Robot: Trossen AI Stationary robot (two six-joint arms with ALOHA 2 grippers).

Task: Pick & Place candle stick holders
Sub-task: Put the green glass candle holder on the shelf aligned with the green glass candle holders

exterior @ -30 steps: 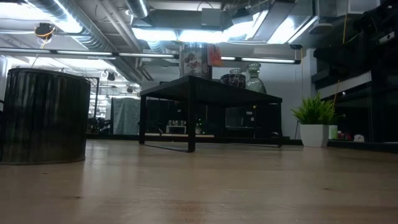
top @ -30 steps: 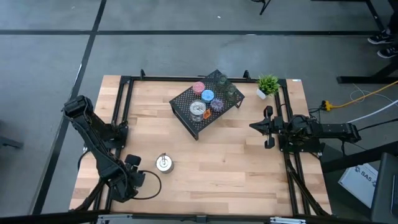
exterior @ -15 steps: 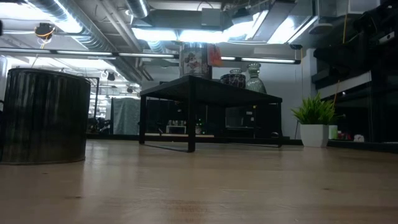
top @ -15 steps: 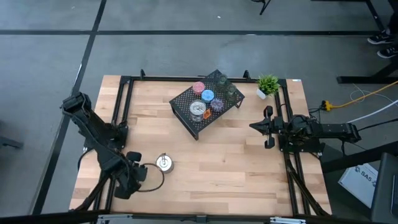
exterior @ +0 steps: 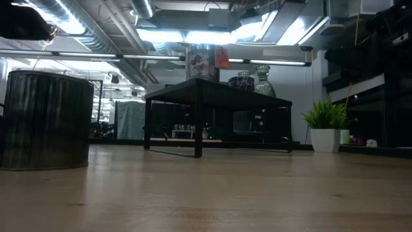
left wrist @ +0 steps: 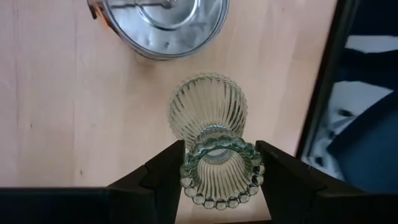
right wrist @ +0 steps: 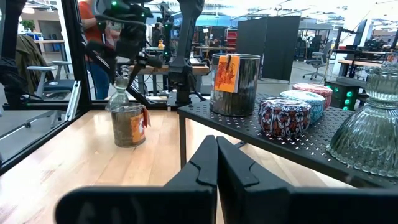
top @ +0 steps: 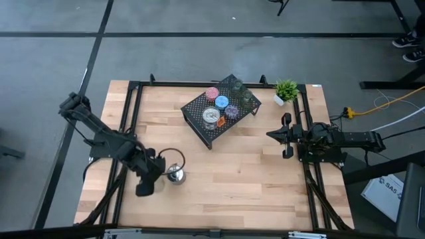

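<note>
My left gripper (top: 165,164) is shut on an olive-green ribbed glass candle stick holder (left wrist: 208,118), held over the table beside a shiny silver holder (top: 175,175) that stands on the wood. The silver holder also shows in the left wrist view (left wrist: 163,25) and the low view (exterior: 45,119). Pink, blue, purple, silver and green glass holders stand on the black mesh rack (top: 199,113). My right gripper (top: 271,135) is shut and empty at the table's right side. My left gripper pinches the glass holder's beaded rim (left wrist: 190,171) at its narrow end between the two fingers (left wrist: 163,169), one on each side. The fingers come from above, slanting down. The ribbed wide end hangs beyond the fingertips, clear of the table.
A small green potted plant (top: 286,89) stands at the far right corner. A black frame rail (top: 129,119) runs along the table's left side and another along the right (top: 307,179). Bare wood lies between the rack and the near edge.
My left gripper has carried the glass holder from the near left corner up and toward the table's right and far side, ending beside the silver holder. It stays shut on the holder. My right arm has kept still.
</note>
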